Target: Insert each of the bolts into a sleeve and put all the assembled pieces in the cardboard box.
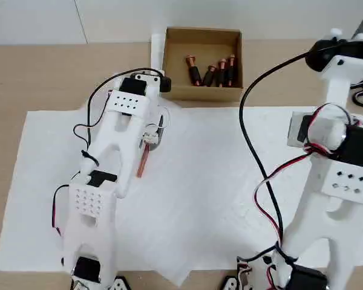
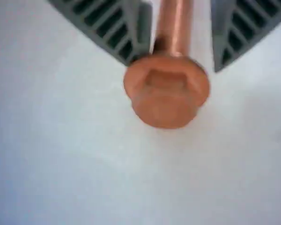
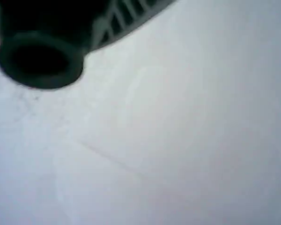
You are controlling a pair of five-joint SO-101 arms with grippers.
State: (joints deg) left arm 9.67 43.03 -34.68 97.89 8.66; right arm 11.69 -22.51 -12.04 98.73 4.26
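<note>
My left gripper [image 1: 150,138] sits over the left half of the white sheet, shut on a copper bolt [image 1: 143,162] that slants down past its tips. In the left wrist view the bolt's head [image 2: 166,91] faces the camera, and the shaft runs up between the grey ribbed fingers [image 2: 117,28]. My right gripper [image 1: 300,130] is at the sheet's right edge. Its wrist view shows a black sleeve [image 3: 40,58] with its open end showing, held under a grey ribbed finger [image 3: 126,16] above the paper. The cardboard box [image 1: 172,66] stands at the back centre with several assembled pieces [image 1: 212,72] inside.
A white paper sheet [image 1: 199,181] covers most of the wooden table. A black cable [image 1: 248,133] loops from the right arm across the sheet. A small white block [image 1: 157,41] stands against the box's left wall.
</note>
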